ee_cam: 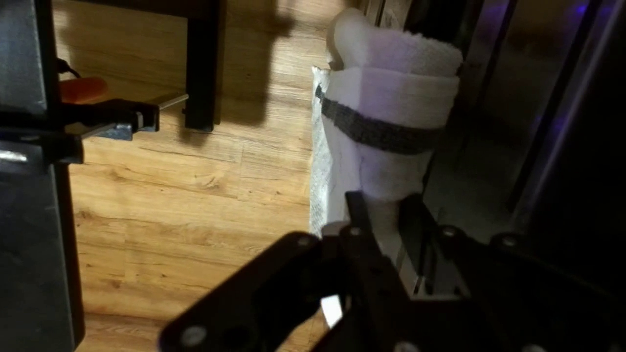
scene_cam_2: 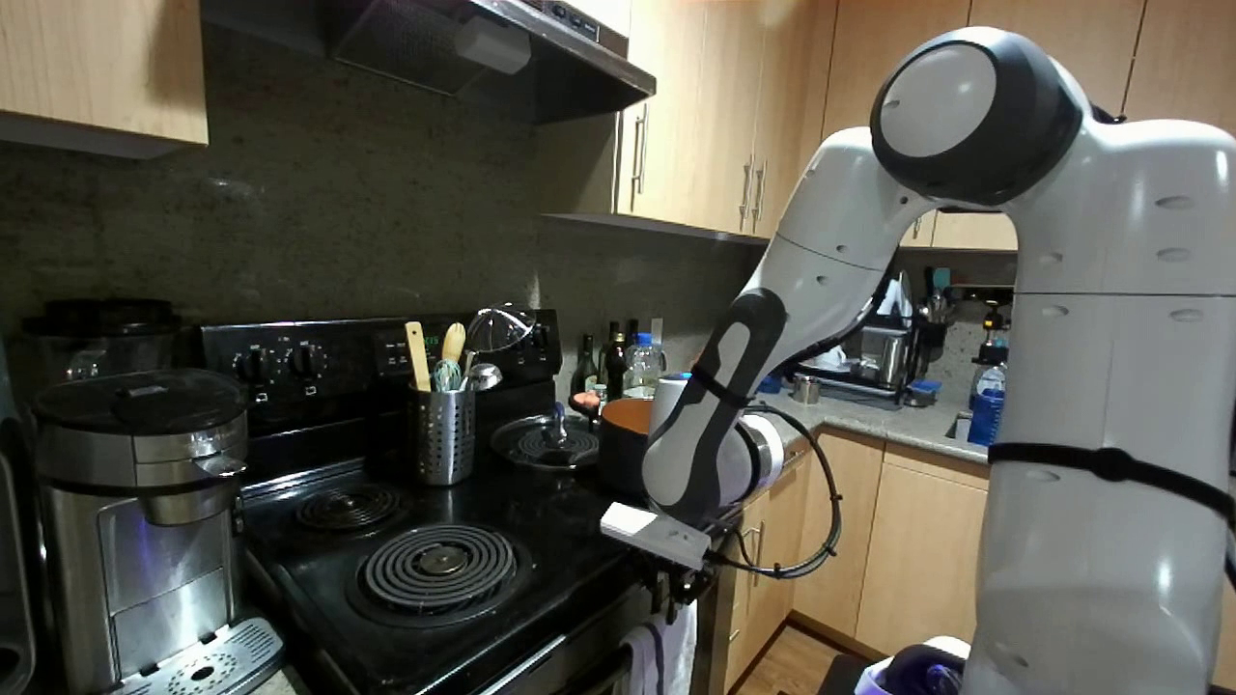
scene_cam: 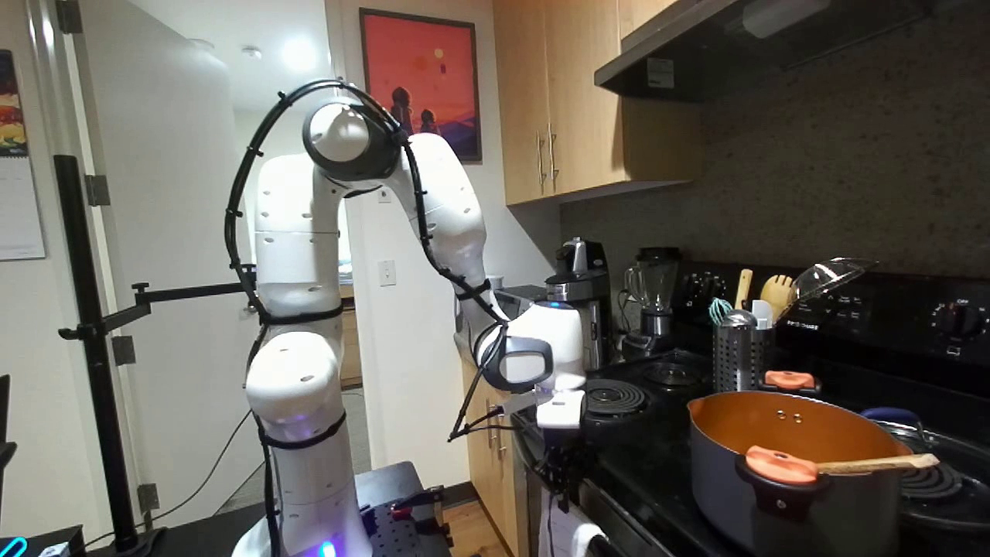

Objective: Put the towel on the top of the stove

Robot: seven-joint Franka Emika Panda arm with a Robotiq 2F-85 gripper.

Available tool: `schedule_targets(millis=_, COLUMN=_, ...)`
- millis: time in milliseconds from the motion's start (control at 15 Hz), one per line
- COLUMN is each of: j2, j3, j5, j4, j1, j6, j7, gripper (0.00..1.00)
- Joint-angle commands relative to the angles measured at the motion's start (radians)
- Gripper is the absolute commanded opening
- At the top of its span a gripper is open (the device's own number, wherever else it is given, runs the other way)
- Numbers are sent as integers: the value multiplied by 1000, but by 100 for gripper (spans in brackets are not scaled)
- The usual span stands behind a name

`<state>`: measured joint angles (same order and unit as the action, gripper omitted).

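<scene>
The white towel with a dark stripe hangs folded over the oven door handle at the stove's front. It shows in both exterior views [scene_cam: 567, 532] [scene_cam_2: 666, 652] and in the wrist view [ee_cam: 391, 98]. The black stove top [scene_cam: 642, 445] [scene_cam_2: 550, 531] lies above and behind it. My gripper [scene_cam: 561, 487] [scene_cam_2: 666, 600] points down at the stove's front edge, just above the towel. In the wrist view its fingertips [ee_cam: 384, 200] are apart, with part of the towel showing between them. I cannot tell whether the fingers touch the cloth. The handle is only partly covered by the towel.
A large pot [scene_cam: 773, 487] [scene_cam_2: 621, 454] with a wooden spoon stands on the stove. A utensil holder [scene_cam: 731, 360] [scene_cam_2: 444, 434] and a glass lid [scene_cam_2: 512, 454] are further back. A coffee machine [scene_cam_2: 174, 550] stands beside the stove. A range hood [scene_cam: 681, 73] hangs above.
</scene>
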<state>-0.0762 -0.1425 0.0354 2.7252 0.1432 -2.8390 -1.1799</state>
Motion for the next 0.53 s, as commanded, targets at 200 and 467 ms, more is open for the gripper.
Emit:
schedule_targets(millis=200, j2=114, j3=2, j5=-80, j4=58, j1=-13, j6=-14, j7=93, gripper=0)
schedule_targets(millis=467, j2=197, j3=11, j5=-129, j4=78, j1=-14, j6=6, j7=147, gripper=0)
